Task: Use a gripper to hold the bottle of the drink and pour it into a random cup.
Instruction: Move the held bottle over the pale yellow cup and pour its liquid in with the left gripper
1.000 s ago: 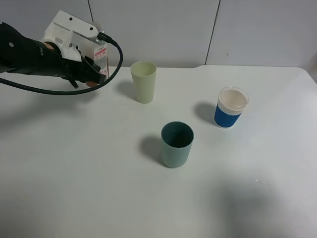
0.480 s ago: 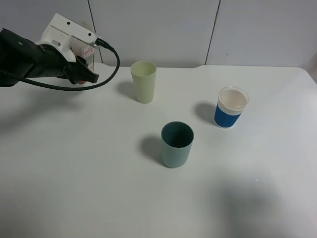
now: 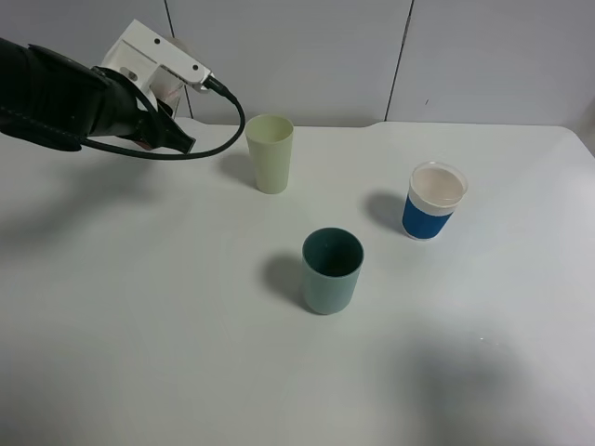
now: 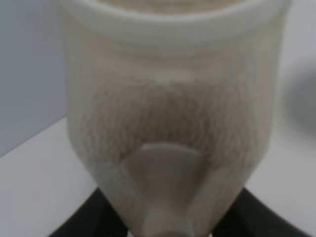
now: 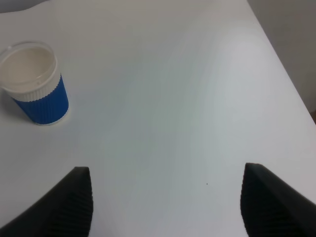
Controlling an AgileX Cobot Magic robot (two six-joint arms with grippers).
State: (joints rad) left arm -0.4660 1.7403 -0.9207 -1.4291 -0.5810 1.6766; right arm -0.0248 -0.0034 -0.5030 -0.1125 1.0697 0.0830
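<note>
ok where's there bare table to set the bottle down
Widest: the whole near strip of the table, in front of the teal cup. Also bare: the left side, left of the yellow-green cup and teal cup, and the right end past the blue cup. Tightest is the triangle between the three cups.

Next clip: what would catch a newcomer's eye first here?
The left gripper, raised at the far left, grips a bottle that fills the left wrist view. Three cups stand apart on the table: a pale yellow-green cup nearest that gripper, a teal cup in front, a white-rimmed blue cup at right.
</note>
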